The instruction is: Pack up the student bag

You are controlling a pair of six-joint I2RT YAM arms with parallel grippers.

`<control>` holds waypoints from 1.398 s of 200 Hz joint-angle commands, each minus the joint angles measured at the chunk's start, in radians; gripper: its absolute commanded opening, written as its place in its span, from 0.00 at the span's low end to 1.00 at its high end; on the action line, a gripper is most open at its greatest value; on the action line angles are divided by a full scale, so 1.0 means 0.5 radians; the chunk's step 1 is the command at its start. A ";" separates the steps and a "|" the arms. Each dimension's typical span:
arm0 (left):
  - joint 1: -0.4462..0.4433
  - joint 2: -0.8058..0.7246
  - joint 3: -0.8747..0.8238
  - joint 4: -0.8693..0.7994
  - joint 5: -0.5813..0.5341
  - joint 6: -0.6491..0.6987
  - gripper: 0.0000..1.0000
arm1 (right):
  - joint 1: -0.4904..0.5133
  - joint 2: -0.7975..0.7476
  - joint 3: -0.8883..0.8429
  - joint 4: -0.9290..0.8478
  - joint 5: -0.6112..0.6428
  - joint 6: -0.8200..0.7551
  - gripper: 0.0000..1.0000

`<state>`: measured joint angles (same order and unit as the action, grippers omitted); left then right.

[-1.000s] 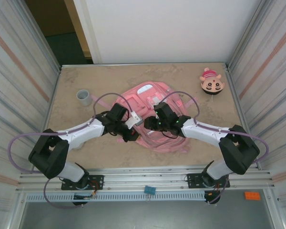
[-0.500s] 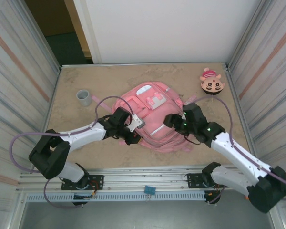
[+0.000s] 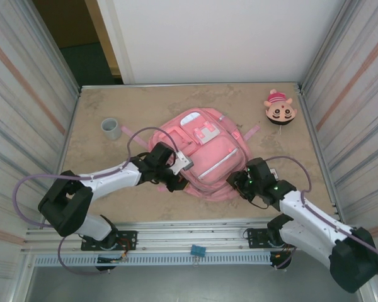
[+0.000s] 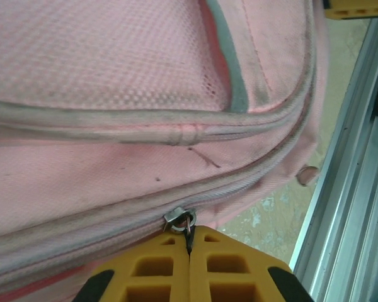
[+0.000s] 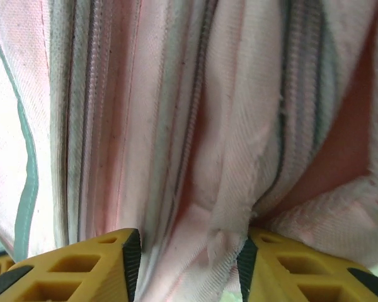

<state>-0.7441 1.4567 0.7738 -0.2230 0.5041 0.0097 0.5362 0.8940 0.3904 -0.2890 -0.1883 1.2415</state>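
Lab robot cell, stone-look tabletop (image 3: 113, 100) walled by ribbed metal panels (image 3: 25, 94), aluminium mounting rail (image 3: 195, 236) in front

Zipper pull (image 4: 183, 219) of the student bag (image 4: 113, 75) pinched in the left gripper (image 4: 189, 245).
Yellow fingers (image 4: 151, 270) meet on its small metal ring; tan table (image 4: 271, 217) and metal rail (image 4: 349, 189) at right.

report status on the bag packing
Left end effector shut on zipper pull. Right end effector closing on student bag fabric, near corner. Grey cup and plush lie clear.
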 commanded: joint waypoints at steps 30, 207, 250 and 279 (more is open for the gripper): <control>-0.232 0.067 0.088 0.181 0.101 -0.133 0.00 | 0.040 0.394 0.048 0.514 -0.248 -0.026 0.32; -0.065 -0.377 0.263 -0.257 -0.553 1.367 0.78 | -0.135 0.100 0.921 -0.819 -0.242 -1.505 0.56; -0.016 -0.037 0.368 -0.130 -0.467 1.772 0.84 | 0.051 0.087 0.888 -0.674 -0.121 -1.476 0.55; -0.021 0.159 0.435 -0.068 -0.419 1.901 0.83 | 0.089 0.109 0.858 -0.607 -0.108 -1.458 0.56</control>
<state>-0.7563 1.4864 0.9394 -0.3012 0.2626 0.8333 0.5671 0.9474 0.8410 -0.6250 -0.2768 0.5327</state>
